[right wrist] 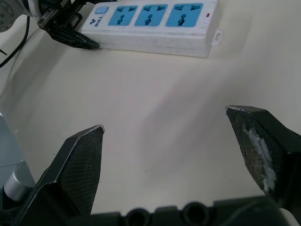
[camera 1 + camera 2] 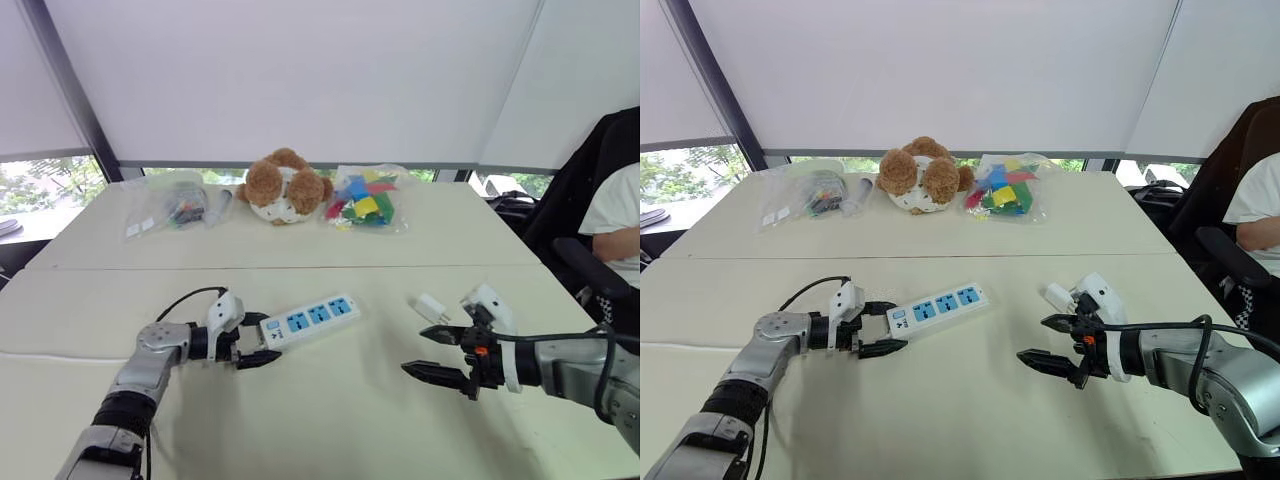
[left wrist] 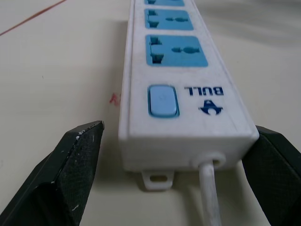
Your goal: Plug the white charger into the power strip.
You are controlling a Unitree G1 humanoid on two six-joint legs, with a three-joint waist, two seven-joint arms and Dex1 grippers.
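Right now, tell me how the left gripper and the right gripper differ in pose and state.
The left gripper has its fingers either side of the power strip's cord end, with a gap on one side; the right gripper has nothing between its fingers. The left gripper is at the power strip; the right gripper is beside the white charger, which lies ungripped. Both are open and grip nothing.

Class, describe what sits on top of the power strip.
The power strip carries three blue sockets on top, all empty, and a blue switch. The white charger lies apart on the table. The strip's underside is hidden.
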